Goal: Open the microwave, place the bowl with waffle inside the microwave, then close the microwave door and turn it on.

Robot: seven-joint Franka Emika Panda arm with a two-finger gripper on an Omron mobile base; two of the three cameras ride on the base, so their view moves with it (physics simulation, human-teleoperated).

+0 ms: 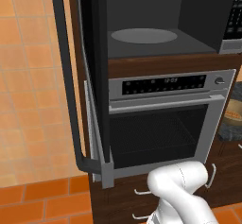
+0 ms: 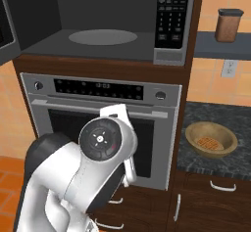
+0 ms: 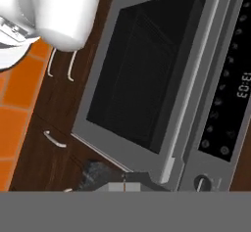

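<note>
- Done: the microwave (image 2: 105, 23) stands open; its dark cavity and the grey turntable (image 2: 103, 36) are bare
- The microwave door (image 1: 71, 76) is swung wide to the left, its long dark bar handle (image 1: 64, 72) standing out from the cabinet edge in the left base view
- Not done: the bowl (image 2: 211, 139) sits on the dark speckled table (image 2: 193, 160) to the right of the silver oven (image 2: 98, 123), well apart from the cavity and lower than it; the waffle (image 2: 210, 143) lies inside it
- The end effector is closed with nothing in it, as far as I can judge; the hand view looks across the oven's mesh window (image 3: 137, 74) and display strip (image 3: 230, 79), so the hand seems low in front of the oven, not near the bowl
- The arm (image 2: 93, 167) is bunched up in front of the oven in the right base view
- Left to do, in my judgement: reach right to the bowl and open the fingers, grasp it by the rim, lift it onto the turntable, let go, push the door shut, then press a button on the panel (image 2: 171, 13) at the cavity's right
- Roughly the first of four steps is complete
</note>
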